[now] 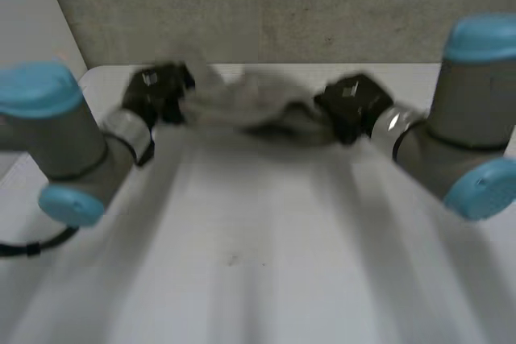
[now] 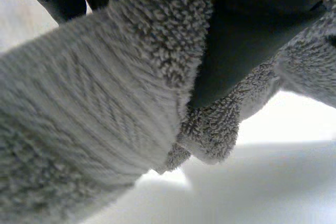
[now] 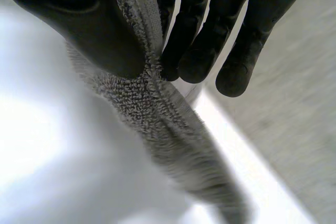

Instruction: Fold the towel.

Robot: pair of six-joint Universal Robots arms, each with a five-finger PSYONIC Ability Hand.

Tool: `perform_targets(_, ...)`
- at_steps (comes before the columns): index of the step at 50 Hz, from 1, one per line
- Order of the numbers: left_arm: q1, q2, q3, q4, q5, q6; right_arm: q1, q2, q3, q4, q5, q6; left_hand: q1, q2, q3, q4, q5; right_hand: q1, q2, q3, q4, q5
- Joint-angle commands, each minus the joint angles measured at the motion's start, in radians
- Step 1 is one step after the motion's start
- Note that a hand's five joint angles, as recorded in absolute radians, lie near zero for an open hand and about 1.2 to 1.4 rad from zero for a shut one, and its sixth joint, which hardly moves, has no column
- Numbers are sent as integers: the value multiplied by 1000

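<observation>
The towel (image 1: 242,102), bunched and held just above the far end of the white surface (image 1: 258,247), is stretched between the left hand (image 1: 157,94) and right hand (image 1: 351,106), whose fingers (image 3: 195,51) pinch its ends, with no finished fold yet apparent.

White table (image 1: 339,279); small dark speck (image 1: 232,260) mid-surface.

My head camera sits between and behind my arms and looks down across the white table (image 1: 242,263) toward its far edge, from well back. My left wrist camera looks along my left hand (image 2: 247,35), very close to the towel (image 2: 94,129). My right wrist camera looks along my right hand (image 3: 89,30), equally close. All three views share the towel.
</observation>
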Motion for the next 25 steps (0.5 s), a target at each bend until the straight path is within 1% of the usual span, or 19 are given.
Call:
perform_targets(1,4,-65,-141,3,0,19,1,82,140,-33,18,-60,133,105,105,105,123,79,61,53,54,67)
perform_targets(3,7,-60,-167,-7,0,25,-7,78,165,-33,18,-60,127,99,99,99,117,79,61,53,54,67)
perform_targets(4,16,-48,-194,-24,1,39,-12,62,188,-33,18,-60,86,59,59,58,76,79,61,53,54,67)
perform_targets(5,30,-21,-220,-46,1,53,-12,62,188,-33,18,-60,-16,-44,-43,-44,-26,79,61,53,54,67)
perform_targets(6,30,-20,-221,-46,1,53,-15,40,208,-33,18,-60,-17,-45,-44,-45,-27,79,61,53,54,67)
perform_targets(7,38,13,-242,-69,3,71,-15,39,208,-33,18,-60,-171,-199,-198,-199,-181,79,61,53,54,67)
perform_targets(8,38,13,-242,-69,3,71,-15,9,228,-33,18,-58,-173,-200,-200,-200,-182,79,61,53,54,67)
perform_targets(9,39,41,-260,-85,3,94,-15,-20,251,-33,16,-55,-356,-383,-383,-384,-365,79,61,53,54,67)
perform_targets(10,39,64,-279,-95,3,120,-15,-20,251,-33,16,-55,-462,-490,-490,-490,-472,79,61,53,54,67)
perform_targets(11,39,64,-279,-95,3,120,-15,-46,275,-33,16,-54,-463,-491,-491,-491,-473,79,61,53,54,67)
perform_targets(12,41,82,-297,-99,3,146,-15,-71,300,-33,16,-52,-510,-537,-537,-538,-519,79,61,53,54,67)
perform_targets(13,42,94,-317,-99,3,178,-15,-71,300,-33,16,-52,-519,-546,-546,-547,-529,79,61,53,54,67)
perform_targets(14,42,95,-317,-99,3,179,-15,-95,323,-33,12,-47,-519,-547,-546,-547,-529,79,61,53,54,67)
perform_targets(15,44,104,-336,-98,1,210,-15,-120,346,-35,12,-46,-519,-547,-546,-547,-529,79,61,53,54,67)
perform_targets(18,52,125,-371,-89,-3,266,-15,-140,372,-38,10,-46,-513,-541,-541,-541,-523,79,61,53,54,67)
perform_targets(19,52,125,-371,-89,-3,266,-15,-155,400,-41,9,-46,-513,-541,-541,-541,-523,79,61,53,54,67)
perform_targets(21,71,130,-402,-76,-5,301,-15,-166,420,-44,9,-46,-507,-535,-535,-535,-517,79,61,53,54,67)
perform_targets(25,85,133,-434,-70,-6,314,-21,-177,464,-50,7,-43,-498,-526,-526,-526,-508,79,61,53,54,67)
